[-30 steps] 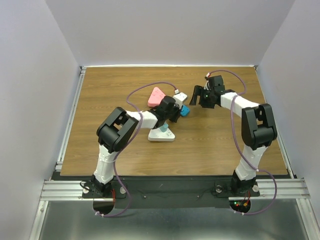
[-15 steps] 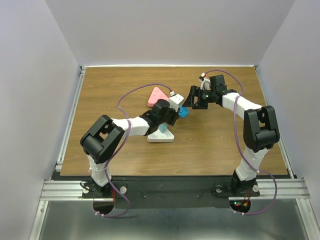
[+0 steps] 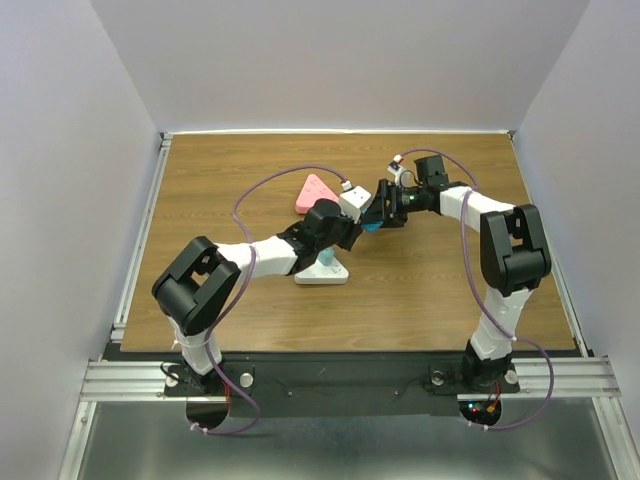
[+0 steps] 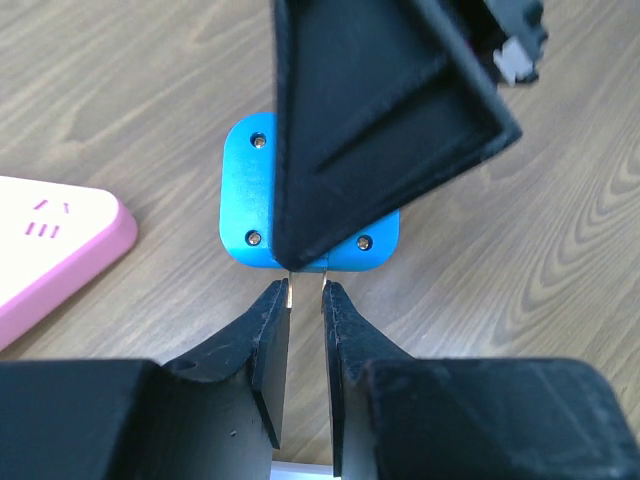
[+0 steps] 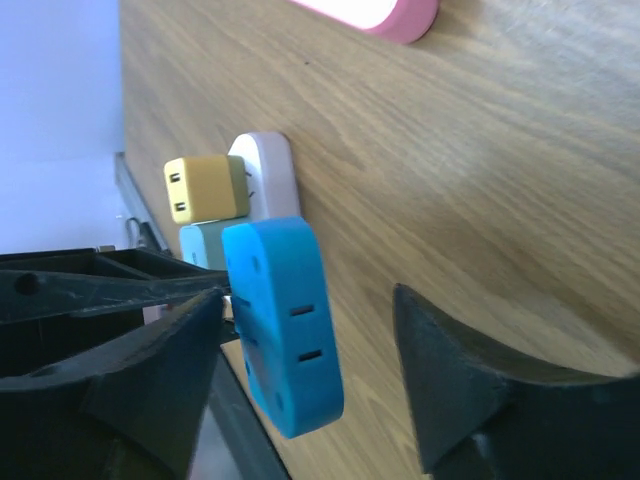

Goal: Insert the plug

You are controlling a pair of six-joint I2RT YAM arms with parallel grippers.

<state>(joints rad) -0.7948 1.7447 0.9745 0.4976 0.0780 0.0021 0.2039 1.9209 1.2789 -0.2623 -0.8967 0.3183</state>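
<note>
Top external: my right gripper (image 3: pixel 379 214) has swung in, jaws open astride the blue plug (image 3: pixel 372 227); left gripper (image 3: pixel 354 232) jaws pinch its prongs, handover looks next

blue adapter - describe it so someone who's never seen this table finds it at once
On the wooden table, look just past centre, right of the pink triangular power strip. The blue adapter is there, its prongs pinched in the left claw, the open right claw around it. It alone is bright blue, a rounded block with slots.

Left end effector (image 4: pixel 305 300) pinched shut; right end effector (image 5: pixel 305 320) spread wide.
</note>
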